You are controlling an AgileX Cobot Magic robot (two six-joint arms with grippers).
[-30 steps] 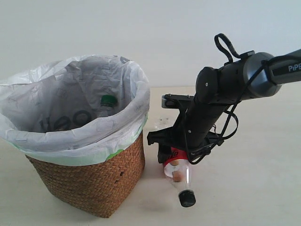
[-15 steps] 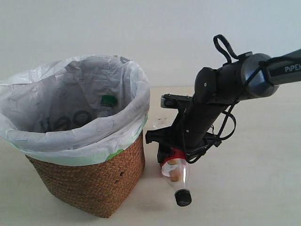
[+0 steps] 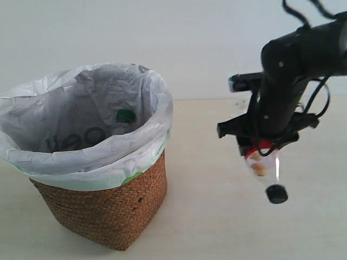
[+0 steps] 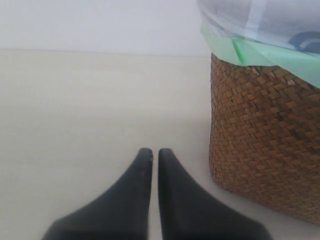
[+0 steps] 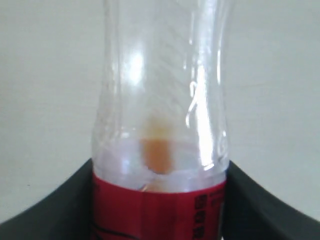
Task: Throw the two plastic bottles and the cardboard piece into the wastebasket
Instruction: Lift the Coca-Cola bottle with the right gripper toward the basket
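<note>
Pale tabletop (image 3: 217, 233) runs back to a plain white wall. Nearest stands the wastebasket (image 3: 108, 211), brown wicker with a white bag liner (image 3: 81, 157) folded over its rim. The green-capped bottle (image 3: 125, 116) lies inside, only its cap and shoulder showing. Low beside the wicker wall sits the left gripper (image 4: 155, 155), fingers together, holding nothing. Further back, on the exterior view's right, the right gripper (image 3: 259, 146) is clamped on the red label of the black-capped bottle (image 3: 267, 170). That bottle hangs roughly level, clear of the table and well apart from the basket. No cardboard piece is sighted in any view; it may be hidden in the liner. Assessment: the second bottle is in carry. The next move calls for travel across to above the rim before release; a low approach risks snagging the liner.
</note>
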